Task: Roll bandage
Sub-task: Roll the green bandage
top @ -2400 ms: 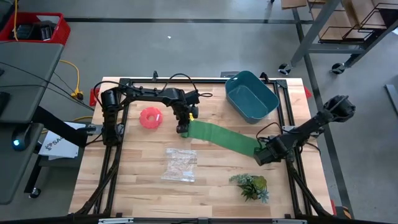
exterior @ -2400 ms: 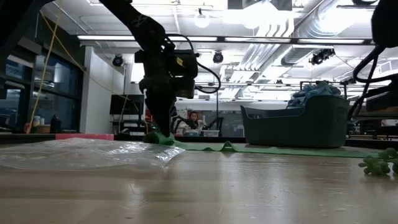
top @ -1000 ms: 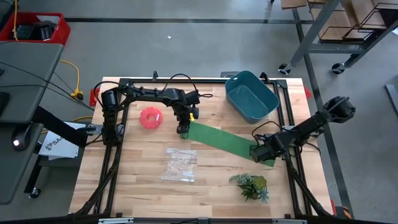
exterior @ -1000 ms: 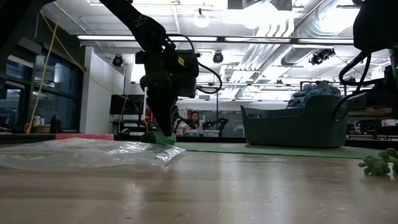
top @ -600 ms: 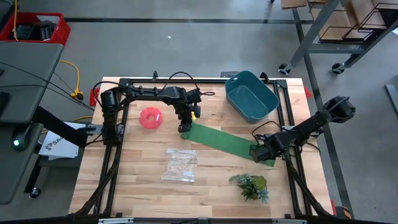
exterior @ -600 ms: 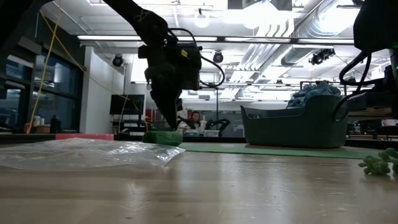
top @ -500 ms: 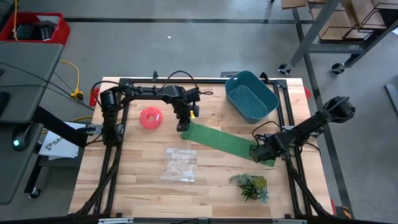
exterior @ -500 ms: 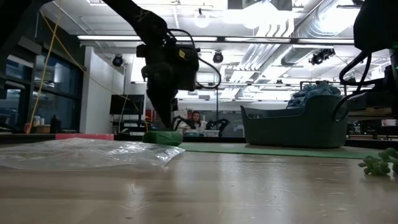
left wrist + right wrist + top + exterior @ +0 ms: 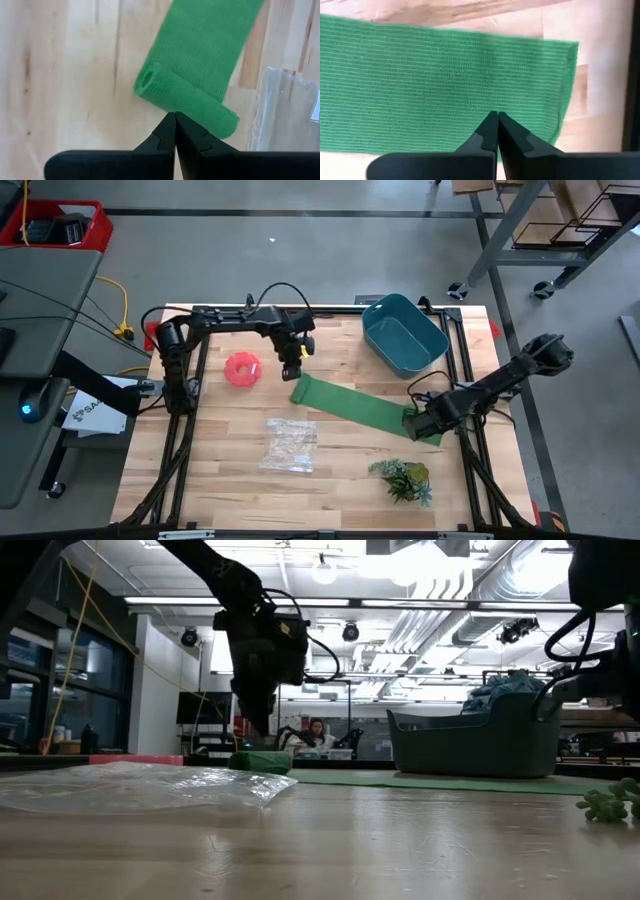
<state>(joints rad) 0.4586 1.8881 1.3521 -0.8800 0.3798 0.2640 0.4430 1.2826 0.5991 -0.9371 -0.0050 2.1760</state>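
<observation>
The green bandage (image 9: 355,405) lies as a flat strip slanting across the middle of the table. Its left end is wound into a short roll (image 9: 185,102) that rests on the wood. My left gripper (image 9: 175,116) is shut and hangs just above and beyond that roll, clear of it in the low view (image 9: 262,728). My right gripper (image 9: 497,116) is shut and points down over the strip's flat right end (image 9: 530,75). In the high view the right gripper (image 9: 413,425) stands near the table's right side. My right gripper's shut fingertips stand over the strip's flat right end (image 9: 470,100), coming from above. The fingers hide the spot beneath them, so I cannot tell whether they touch the cloth. The strip lies flat on the table there.
A teal tub (image 9: 404,335) stands at the far right. A pink round thing (image 9: 242,369) lies left of the roll. A clear plastic bag (image 9: 290,444) is near the middle front, and a leafy sprig (image 9: 403,479) lies at the front right.
My left gripper, still shut, has come up off the bandage's rolled end and gone toward the table's far edge. The roll has stayed on the table where it was left, and the strip lies flat.
</observation>
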